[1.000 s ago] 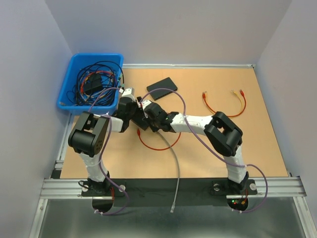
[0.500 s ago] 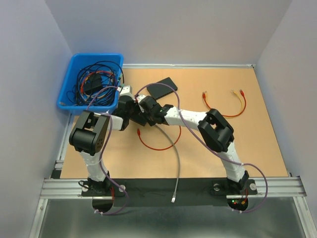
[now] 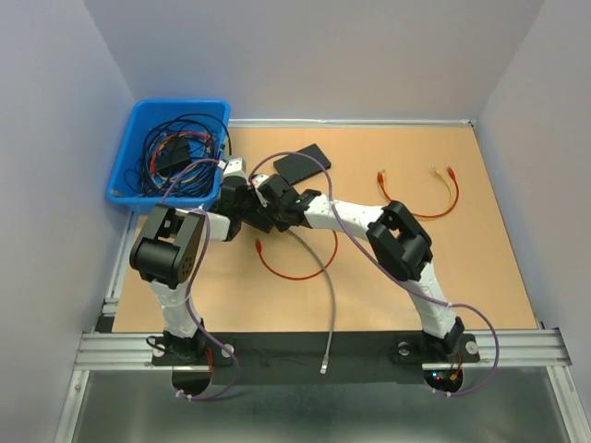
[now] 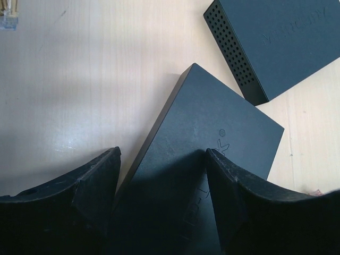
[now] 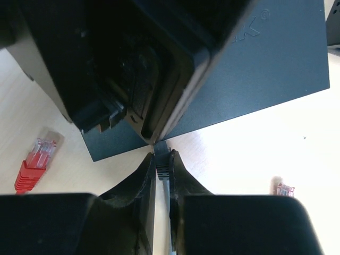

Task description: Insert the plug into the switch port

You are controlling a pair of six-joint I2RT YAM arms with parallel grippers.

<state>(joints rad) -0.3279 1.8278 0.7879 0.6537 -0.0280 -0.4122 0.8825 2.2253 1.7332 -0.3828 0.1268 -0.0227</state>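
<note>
The switch (image 4: 212,122), a flat black box, lies under my left gripper, with one finger over its top and the other beside its edge. In the top view the left gripper (image 3: 242,208) and the right gripper (image 3: 265,210) meet over the switch and hide most of it. My right gripper (image 5: 162,159) is shut on the plug (image 5: 163,167), which has a black ribbed boot and a grey cable (image 3: 325,295). The plug's tip touches the switch's (image 5: 255,69) near edge, beside the left gripper's finger. I cannot see the port itself.
A second black switch (image 3: 302,164) lies just behind the grippers. A red cable (image 3: 295,269) loops in front of them, its plug (image 5: 34,159) close to the switch. Red and yellow cables (image 3: 420,196) lie at the right. A blue bin (image 3: 125,171) of cables stands at the back left.
Both grippers have shifted back and left together. The right arm has swung its gripper in against the switch, dragging the grey cable with it.
</note>
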